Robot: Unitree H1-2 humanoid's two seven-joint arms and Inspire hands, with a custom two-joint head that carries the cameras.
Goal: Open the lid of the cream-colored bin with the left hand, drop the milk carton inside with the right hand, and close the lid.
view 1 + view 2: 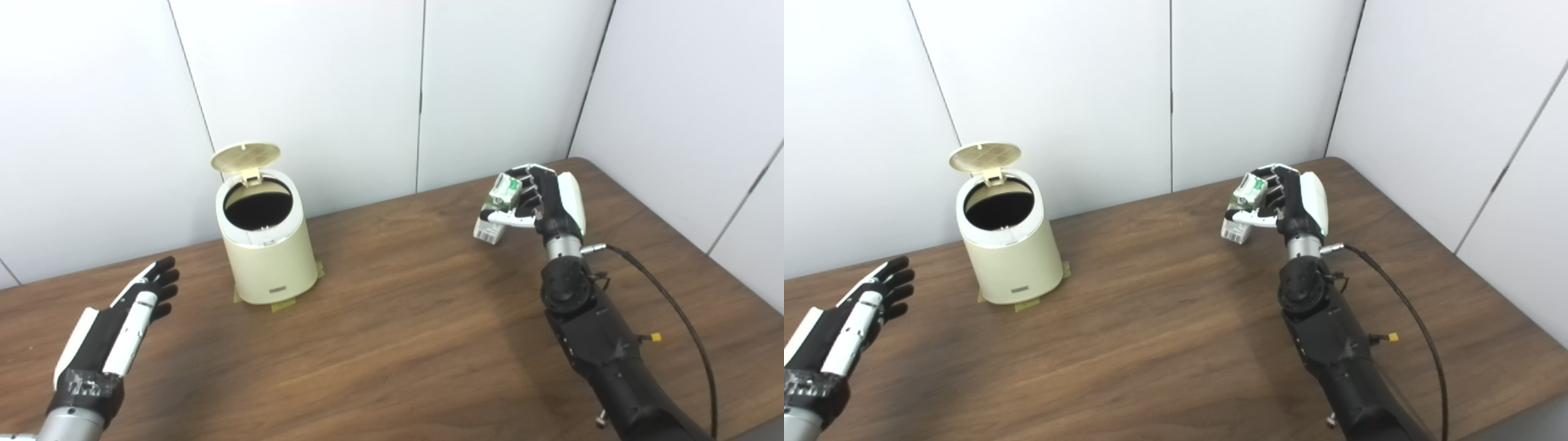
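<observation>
The cream-colored bin (267, 251) stands on the table's left half, its round lid (245, 157) tipped up and back so the dark inside shows. My left hand (128, 318) hovers open, fingers straight, to the left of the bin and nearer to me, touching nothing. My right hand (539, 199) is far to the right of the bin, shut on the small green and white milk carton (497, 208), which it holds tilted just above the tabletop.
The wooden table (398, 324) ends at white wall panels behind and to the right. Tape patches (282, 304) lie at the bin's base. A black cable (680, 318) loops beside my right forearm.
</observation>
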